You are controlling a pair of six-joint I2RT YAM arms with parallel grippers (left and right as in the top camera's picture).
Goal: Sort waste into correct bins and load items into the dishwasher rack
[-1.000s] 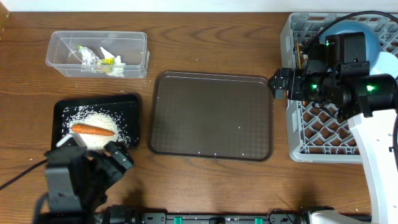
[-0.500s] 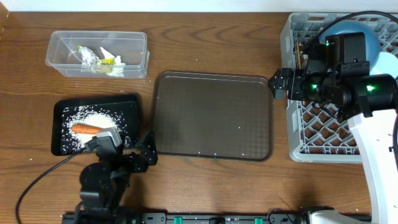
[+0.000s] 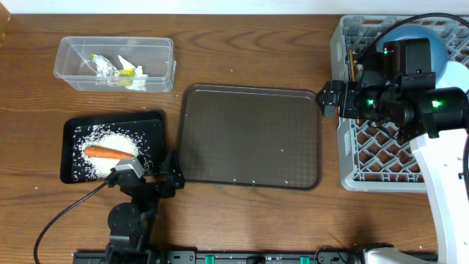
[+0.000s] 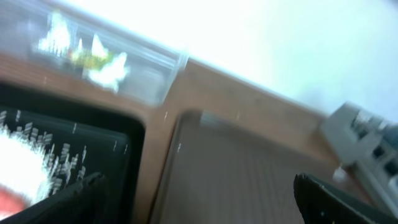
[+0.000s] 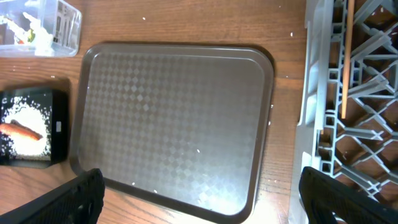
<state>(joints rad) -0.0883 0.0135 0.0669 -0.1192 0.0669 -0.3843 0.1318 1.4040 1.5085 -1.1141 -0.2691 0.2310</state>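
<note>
The black tray (image 3: 150, 126) holds white rice (image 3: 110, 141) and an orange carrot (image 3: 108, 152); both show blurred in the left wrist view (image 4: 25, 168). The clear tub (image 3: 73, 51) holds the green-yellow wrapper (image 3: 126, 72), foil (image 3: 104, 66) and white tissue (image 3: 139, 72). My left gripper (image 3: 164, 179) is open and empty, well above the table between the black tray and the brown tray; its fingers (image 4: 199, 211) are spread wide. My right gripper (image 3: 327, 99) is open and empty (image 5: 208, 208) at the grey rack's (image 3: 352, 165) left edge. Chopsticks (image 5: 346, 56) and a blue bowl (image 3: 438, 40) are in the rack.
A large brown serving tray (image 3: 249, 136) lies in the middle, with a few stray rice grains on it; it fills the right wrist view (image 5: 174, 112). My right arm covers part of the rack. A pale-blue item (image 3: 459, 73) sits at the rack's right edge.
My left arm has swung right from the front-left corner and now sits by the brown tray's lower left corner. The right arm has not moved.
</note>
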